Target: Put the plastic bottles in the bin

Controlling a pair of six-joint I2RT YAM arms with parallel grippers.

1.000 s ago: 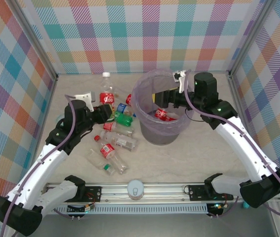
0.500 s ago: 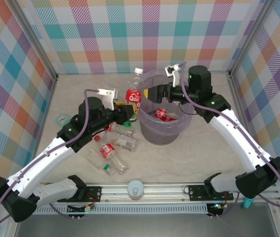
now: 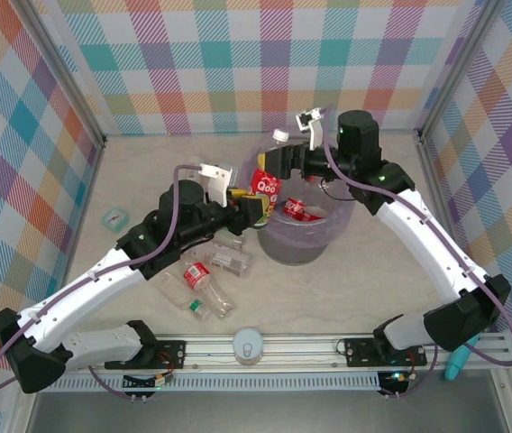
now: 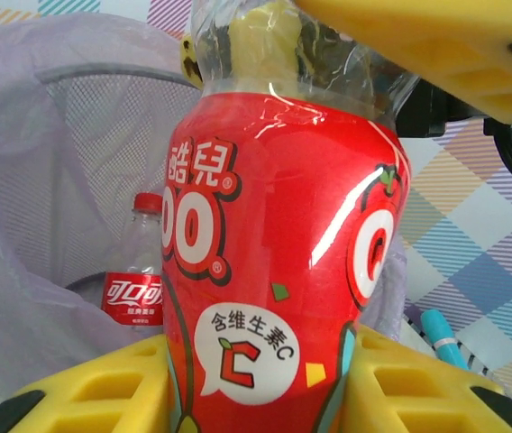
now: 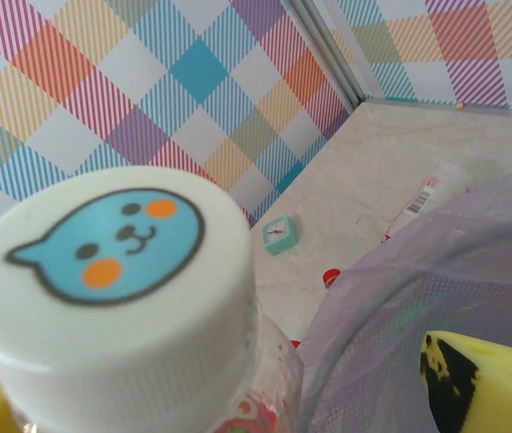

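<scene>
Seen from overhead, the left gripper (image 3: 254,202) is clamped on the red-labelled clear plastic bottle (image 3: 266,184), its yellow pads (image 4: 103,390) pressed against both sides of the label. The bottle is held above the left rim of the round grey bin lined with a translucent lavender plastic bag (image 3: 303,245), white cap (image 3: 280,135) uppermost. The right gripper (image 3: 281,155) reaches in from the far right with its jaws spread wide on either side of the bottle's top. From its wrist camera the cap, printed with a blue cartoon face, sits between the two yellow fingers (image 5: 481,383); whether they touch it cannot be told. A smaller red-labelled bottle (image 3: 297,209) lies inside the bin. Several more clear bottles (image 3: 213,271) lie on the beige table (image 3: 346,298) just left of the bin. A small teal square clock (image 3: 112,217) lies farther left.
</scene>
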